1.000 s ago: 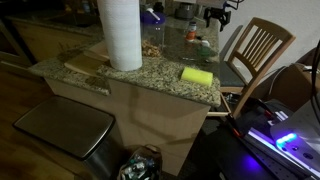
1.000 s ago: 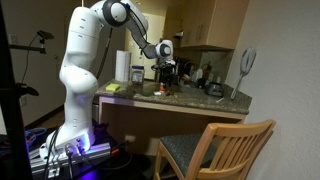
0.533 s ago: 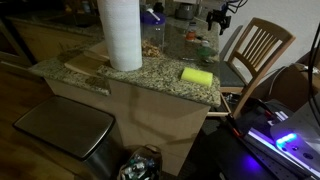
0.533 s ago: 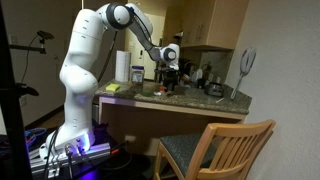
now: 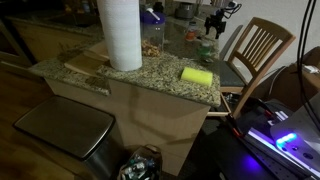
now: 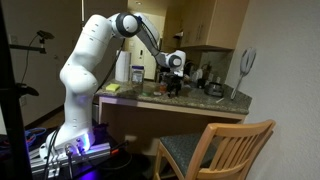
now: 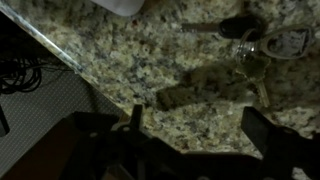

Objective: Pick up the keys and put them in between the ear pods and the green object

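Note:
My gripper (image 7: 200, 125) is open and empty, its two dark fingers (image 7: 137, 120) spread above bare speckled granite. The keys (image 7: 243, 28), a dark fob with a metal ring, lie on the counter ahead of the fingers at the upper right of the wrist view. A small white item (image 7: 288, 42) lies right beside them; I cannot tell whether it is the ear pods. In both exterior views the gripper (image 5: 215, 20) (image 6: 174, 82) hangs low over the counter. A small green object (image 5: 205, 43) sits off to the side of it.
A tall paper towel roll (image 5: 120, 32) and a yellow sponge (image 5: 197, 75) stand on the granite counter (image 5: 150, 75). Bottles and dishes crowd the counter's back (image 6: 205, 80). A wooden chair (image 5: 255, 50) stands beside the counter. The counter edge (image 7: 60, 65) drops off at the left of the wrist view.
The arm has reached further along the counter, carrying the open gripper sideways and slightly lower. Nothing on the counter has moved.

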